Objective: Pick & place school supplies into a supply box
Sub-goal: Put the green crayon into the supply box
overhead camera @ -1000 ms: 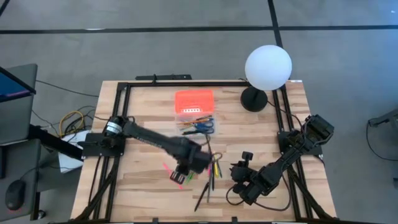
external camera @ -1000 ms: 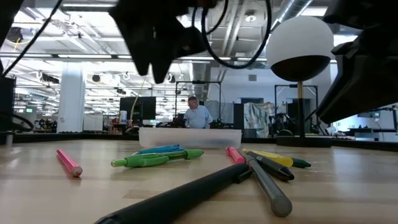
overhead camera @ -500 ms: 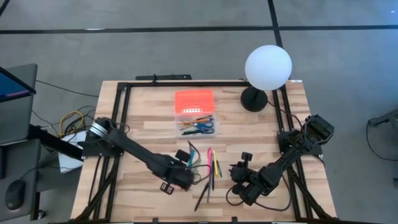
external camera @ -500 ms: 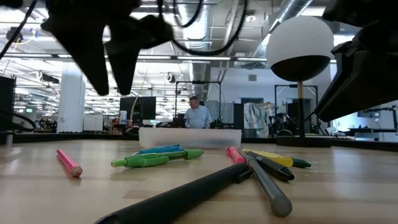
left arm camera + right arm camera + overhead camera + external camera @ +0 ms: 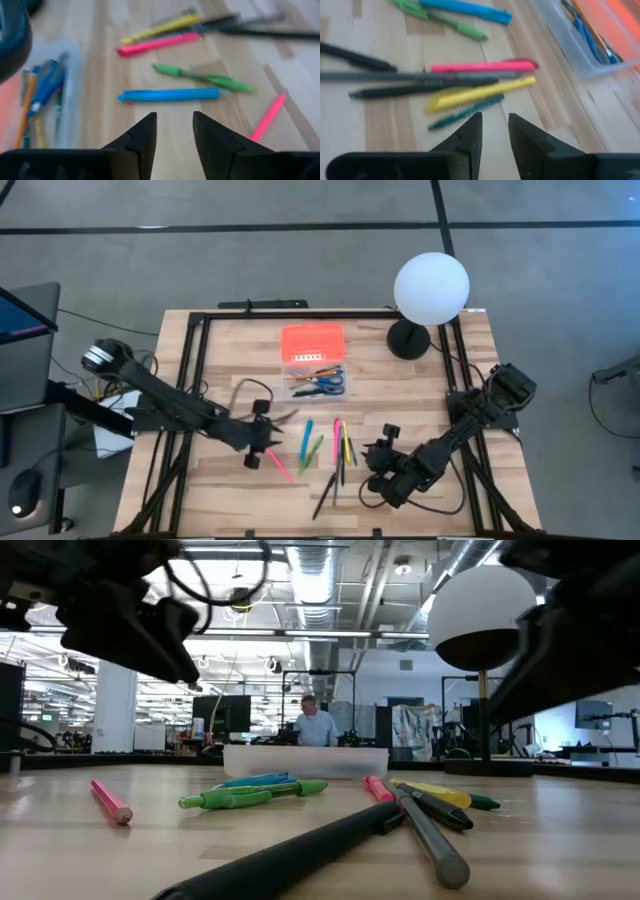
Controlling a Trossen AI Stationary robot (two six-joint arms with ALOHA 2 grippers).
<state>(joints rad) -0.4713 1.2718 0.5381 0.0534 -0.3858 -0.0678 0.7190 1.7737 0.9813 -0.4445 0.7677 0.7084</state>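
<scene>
Left gripper empty, fingers apart, beside blue pen; right gripper empty, narrowly parted, near yellow marker. Supply box open at table's far side. Risk: pens lying close together, likely nudging or double-grabbing neighbours

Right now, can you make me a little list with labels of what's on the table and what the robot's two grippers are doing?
box: clear supply box with orange lid; scissors inside
loose on table: blue pen, green pen, pink marker, yellow pen
lamp: white globe lamp, far right corner
left gripper: open, empty, left of the pens
right gripper: empty, right of the pens
</scene>
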